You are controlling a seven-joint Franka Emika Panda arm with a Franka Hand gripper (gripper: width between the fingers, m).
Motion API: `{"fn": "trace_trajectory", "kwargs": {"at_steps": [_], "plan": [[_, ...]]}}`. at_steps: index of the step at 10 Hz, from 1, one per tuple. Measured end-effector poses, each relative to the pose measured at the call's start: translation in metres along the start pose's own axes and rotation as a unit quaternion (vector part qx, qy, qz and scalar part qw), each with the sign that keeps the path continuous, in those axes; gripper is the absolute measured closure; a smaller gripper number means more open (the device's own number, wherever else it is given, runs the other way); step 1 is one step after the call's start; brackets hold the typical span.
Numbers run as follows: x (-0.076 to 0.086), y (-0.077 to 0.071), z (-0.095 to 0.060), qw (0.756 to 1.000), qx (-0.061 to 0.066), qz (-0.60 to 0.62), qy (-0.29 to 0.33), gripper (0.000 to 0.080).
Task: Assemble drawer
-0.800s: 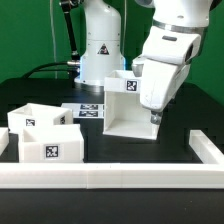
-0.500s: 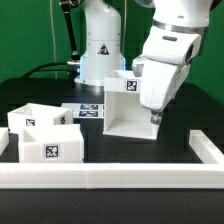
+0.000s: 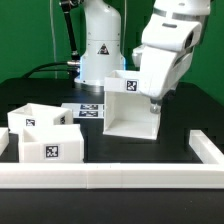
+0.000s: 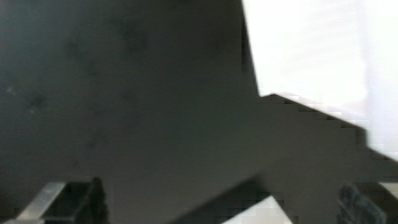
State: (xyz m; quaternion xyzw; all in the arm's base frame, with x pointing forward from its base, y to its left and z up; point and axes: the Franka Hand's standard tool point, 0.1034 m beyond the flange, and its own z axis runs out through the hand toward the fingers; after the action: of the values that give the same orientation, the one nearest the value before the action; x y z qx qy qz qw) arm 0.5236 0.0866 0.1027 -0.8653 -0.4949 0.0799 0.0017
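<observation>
**Q:** What changes?

**A:** The large white cube-like open plastic housing (image 3: 128, 112) stands right beside the jaws. The small white open-top plastic trays (image 3: 40, 135) lie well apart from them. The two-finger gripper (image 3: 153, 101) has lifted, jaws wide and empty.

**Q:** Meaning?

**A:** Probably a tray pick comes next.

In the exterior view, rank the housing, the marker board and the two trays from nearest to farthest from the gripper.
1. Housing, right beside the gripper.
2. Marker board, toward the exterior view's left.
3. Back tray and front tray, farthest on that left; too close to call.
</observation>
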Motion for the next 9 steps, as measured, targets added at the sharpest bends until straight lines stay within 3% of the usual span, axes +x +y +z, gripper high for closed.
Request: {"fn": "trace_trajectory", "kwargs": {"at_steps": [2, 3, 6, 9], "plan": [[-0.007, -0.009, -0.024, 1.000, -0.012, 0.024, 0.003, 0.0150], [-0.015, -0.018, -0.025, 0.999, -0.013, 0.050, 0.002, 0.0150], [-0.016, -0.019, -0.021, 0.996, -0.010, 0.092, 0.000, 0.0150], [-0.025, -0.031, -0.033, 0.960, -0.014, 0.278, -0.004, 0.0150]]}}
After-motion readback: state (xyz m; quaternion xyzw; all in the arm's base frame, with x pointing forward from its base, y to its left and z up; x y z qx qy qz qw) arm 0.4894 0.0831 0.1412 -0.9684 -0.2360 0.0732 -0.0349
